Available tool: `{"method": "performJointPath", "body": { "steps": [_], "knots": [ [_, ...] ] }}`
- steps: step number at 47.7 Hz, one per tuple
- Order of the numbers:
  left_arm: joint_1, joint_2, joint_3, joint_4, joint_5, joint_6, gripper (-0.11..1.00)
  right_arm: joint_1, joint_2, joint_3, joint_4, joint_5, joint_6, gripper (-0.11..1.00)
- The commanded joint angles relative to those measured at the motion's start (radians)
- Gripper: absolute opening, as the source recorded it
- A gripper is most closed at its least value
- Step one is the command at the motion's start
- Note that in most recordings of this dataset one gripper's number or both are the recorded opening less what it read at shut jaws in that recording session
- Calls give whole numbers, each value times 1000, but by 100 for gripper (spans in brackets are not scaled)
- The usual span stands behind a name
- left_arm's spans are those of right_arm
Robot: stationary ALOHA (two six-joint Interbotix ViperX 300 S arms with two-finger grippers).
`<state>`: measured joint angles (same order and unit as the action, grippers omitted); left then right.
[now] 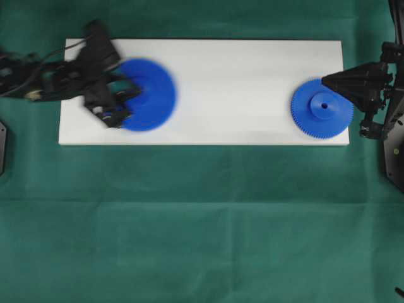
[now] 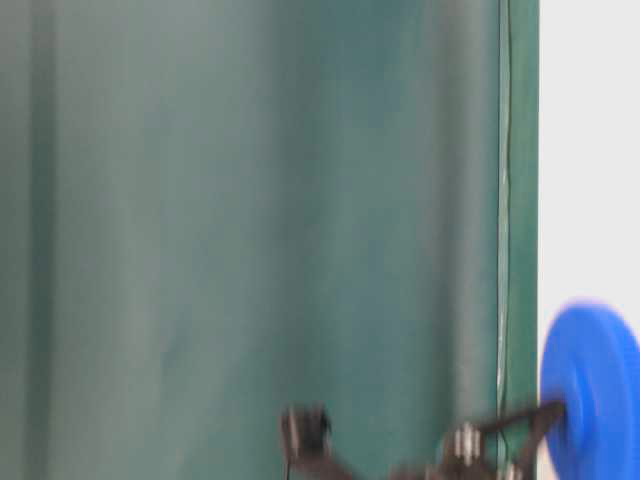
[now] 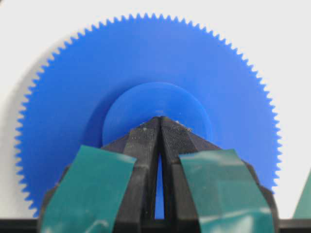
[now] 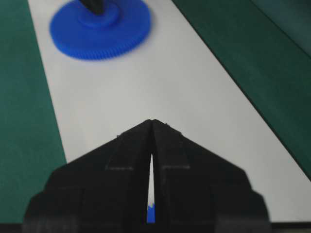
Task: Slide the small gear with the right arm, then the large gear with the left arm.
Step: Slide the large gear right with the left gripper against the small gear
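The large gear lies at the left end of the white board and looks motion-blurred. My left gripper is shut, its pointed tip resting on the gear's raised hub. In the left wrist view the tip sits on the hub of the large gear. The small gear lies flat at the board's right end. My right gripper is shut, its tip at that gear's rim. In the right wrist view the shut tip points along the board toward the large gear. The table-level view shows the large gear blurred.
The board lies on a green cloth that covers the table all round it. Bare white board stretches between the two gears. The right arm's base stands past the board's right edge.
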<state>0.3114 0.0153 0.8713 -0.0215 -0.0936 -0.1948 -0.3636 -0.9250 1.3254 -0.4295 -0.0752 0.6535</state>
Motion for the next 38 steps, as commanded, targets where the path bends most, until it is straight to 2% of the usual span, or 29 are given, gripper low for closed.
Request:
{"method": "performJointPath", "body": {
  "steps": [1, 8, 17, 26, 38],
  "knots": [
    [-25, 117, -137, 2, 14, -2, 0, 0, -3, -8, 0, -9, 2, 50],
    [-51, 262, -327, 2, 54, 0, 0, 0, -25, 6, 0, -15, 2, 50],
    [-86, 385, -574, 2, 120, 2, 0, 0, -67, 32, 0, -26, 2, 50],
    [-110, 463, -747, 3, 225, 3, 0, 0, -117, 54, 0, -26, 2, 50],
    [-144, 565, -919, 3, 278, 3, 0, 0, -140, 64, -2, -21, 0, 50]
  ]
}}
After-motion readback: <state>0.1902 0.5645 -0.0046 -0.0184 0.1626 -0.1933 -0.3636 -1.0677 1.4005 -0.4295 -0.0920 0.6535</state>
